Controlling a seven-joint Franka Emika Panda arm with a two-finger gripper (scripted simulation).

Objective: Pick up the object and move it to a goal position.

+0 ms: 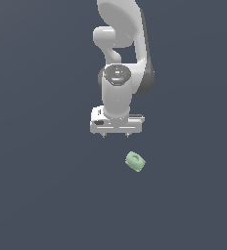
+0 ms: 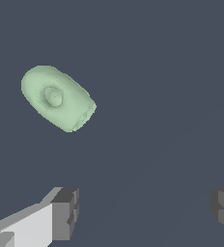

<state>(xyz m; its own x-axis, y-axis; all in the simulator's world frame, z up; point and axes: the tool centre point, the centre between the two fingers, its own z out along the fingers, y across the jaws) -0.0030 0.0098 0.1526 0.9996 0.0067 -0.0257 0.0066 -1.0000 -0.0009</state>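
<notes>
We see the white Panda arm's fingers (image 1: 116, 135) spread wide apart, with nothing between them. In the wrist view one dark grey fingertip (image 2: 65, 212) and the other stand at opposite edges, a broad bare gap between them. The small pale mint-green chunky block with rounded corners (image 1: 135, 161) lies on the flat dark blue-grey tabletop (image 1: 42, 195), below the fingers and off towards the exterior view's right, clear of both tips and touching neither. In the wrist view the block (image 2: 57, 98) sits outside the gap, nearer one fingertip, showing a small round mark on its top face.
</notes>
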